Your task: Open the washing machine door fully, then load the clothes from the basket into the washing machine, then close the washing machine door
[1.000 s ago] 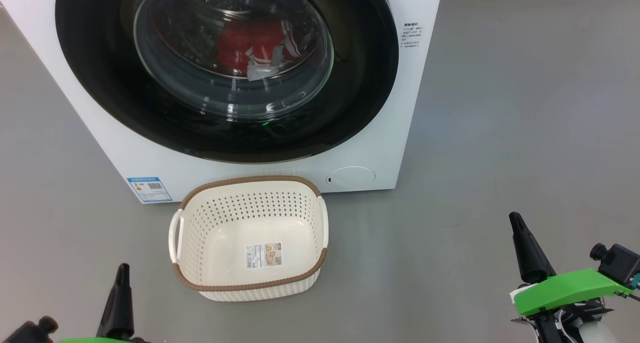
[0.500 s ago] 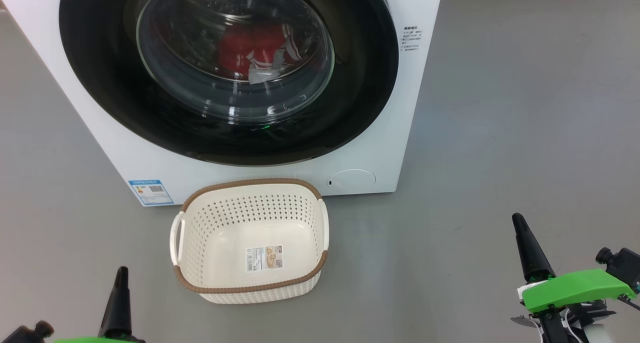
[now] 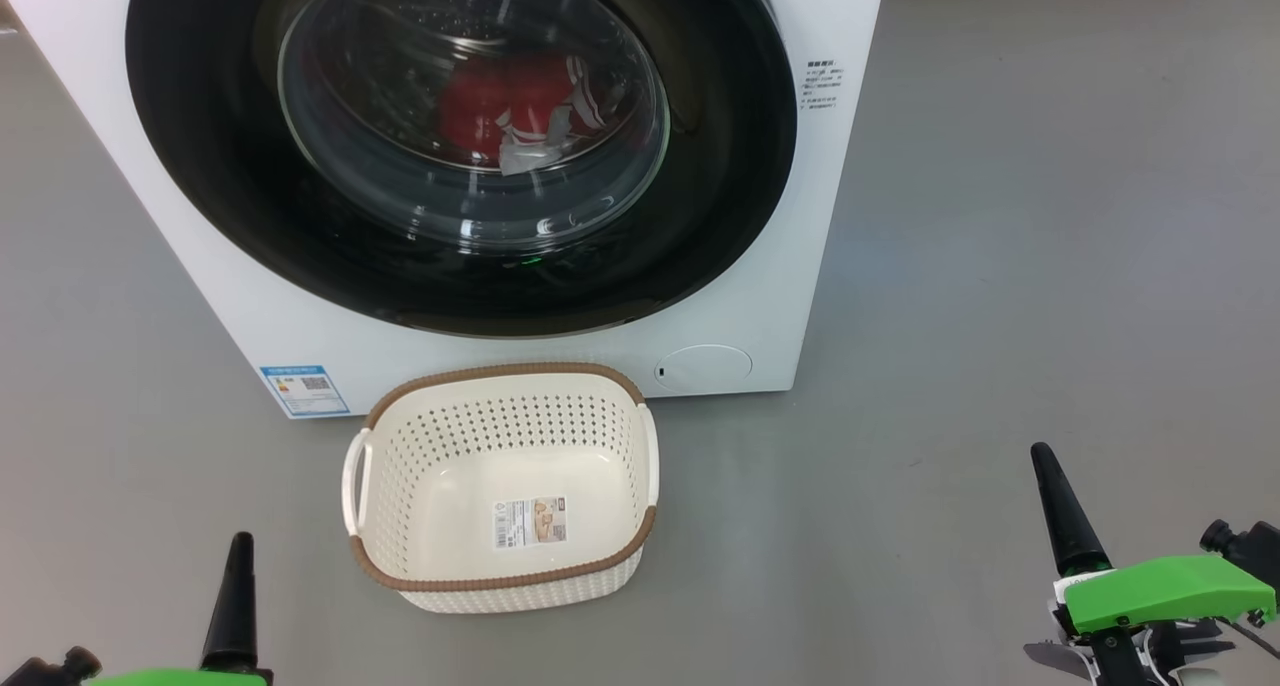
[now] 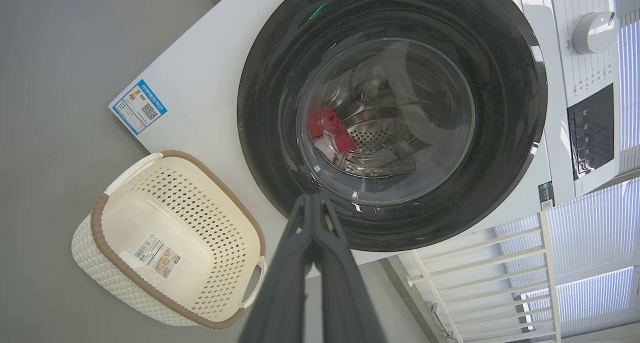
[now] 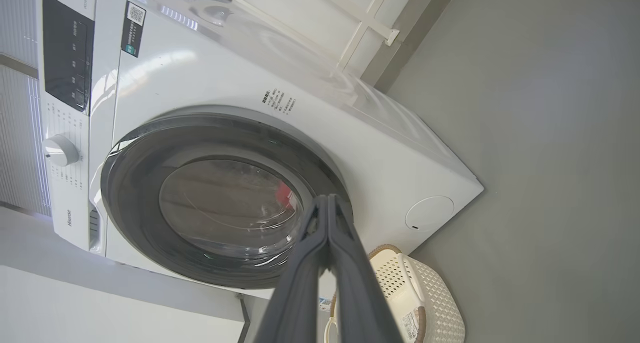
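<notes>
grey floor (image 3: 1050,216) under everything; washing machine (image 3: 830,266) stands on it at the top of the head view, white front turned to the robot; the washing machine door (image 3: 720,166) looks seated flush in that front, with no gap along its black ring in either wrist view, so i judge it closed; the basket (image 3: 500,371) sits on the floor just in front of the machine, below the door and left of the round filter cap (image 3: 703,364); its long axis runs left to right across the head view; nothing in it but its label sticker (image 3: 533,521); the clothes (image 3: 500,101) lie inside the drum (image 4: 380,138), red and white seen through the glass bowl (image 3: 440,206); left gripper (image 3: 240,548) at the lower left, fingers pressed together on nothing; right gripper (image 3: 1043,458) at the lower right, likewise clenched on nothing; both point up toward the machine and sit well apart from it.

relation that matters: the door lies ahead of and above both fingertips, between the two arms; the basket lies between them too, nearer the left gripper.

judgement: all three steps read as done; no reach seems called for; if a check push on the door were wanted, the right arm has the freer path, since the basket is not in its line.
</notes>
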Robot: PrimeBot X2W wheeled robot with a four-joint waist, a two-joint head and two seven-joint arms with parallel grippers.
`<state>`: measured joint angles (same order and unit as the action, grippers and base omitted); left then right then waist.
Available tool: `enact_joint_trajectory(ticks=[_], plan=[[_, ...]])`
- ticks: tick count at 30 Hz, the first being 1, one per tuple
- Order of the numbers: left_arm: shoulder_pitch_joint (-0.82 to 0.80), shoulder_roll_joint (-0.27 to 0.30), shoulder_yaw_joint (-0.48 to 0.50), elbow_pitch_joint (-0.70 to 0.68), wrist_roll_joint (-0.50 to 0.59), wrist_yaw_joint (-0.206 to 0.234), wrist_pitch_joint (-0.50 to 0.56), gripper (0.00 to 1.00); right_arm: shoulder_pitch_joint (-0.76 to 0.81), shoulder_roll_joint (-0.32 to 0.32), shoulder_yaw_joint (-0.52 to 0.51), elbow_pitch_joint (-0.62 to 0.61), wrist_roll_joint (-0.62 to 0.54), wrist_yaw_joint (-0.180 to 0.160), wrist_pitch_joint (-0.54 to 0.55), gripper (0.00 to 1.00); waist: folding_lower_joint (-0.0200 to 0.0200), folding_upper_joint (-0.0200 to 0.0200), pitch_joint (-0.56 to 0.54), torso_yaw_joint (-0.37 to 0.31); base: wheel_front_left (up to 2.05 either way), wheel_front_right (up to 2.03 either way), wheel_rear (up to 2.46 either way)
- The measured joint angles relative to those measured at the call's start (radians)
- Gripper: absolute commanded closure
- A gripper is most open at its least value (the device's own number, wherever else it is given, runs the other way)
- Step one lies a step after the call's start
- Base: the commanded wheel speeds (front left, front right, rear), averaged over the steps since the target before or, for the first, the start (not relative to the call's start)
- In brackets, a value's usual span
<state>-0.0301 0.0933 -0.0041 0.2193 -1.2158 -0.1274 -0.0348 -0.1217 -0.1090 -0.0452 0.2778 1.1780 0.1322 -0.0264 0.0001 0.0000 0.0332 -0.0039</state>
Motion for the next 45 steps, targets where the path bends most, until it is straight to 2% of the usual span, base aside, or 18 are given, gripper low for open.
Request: enact_joint_trajectory(ticks=[45], plan=[[-0.027, -0.041, 0.064, 0.043, -0.406, 0.0, 0.126, 1.0, 0.024, 0.054, -0.079, -0.003, 0.433, -0.003, 0.13, 1.0, -0.0001, 0.0, -0.03, 0.004, 0.0, 0.0, 0.0]])
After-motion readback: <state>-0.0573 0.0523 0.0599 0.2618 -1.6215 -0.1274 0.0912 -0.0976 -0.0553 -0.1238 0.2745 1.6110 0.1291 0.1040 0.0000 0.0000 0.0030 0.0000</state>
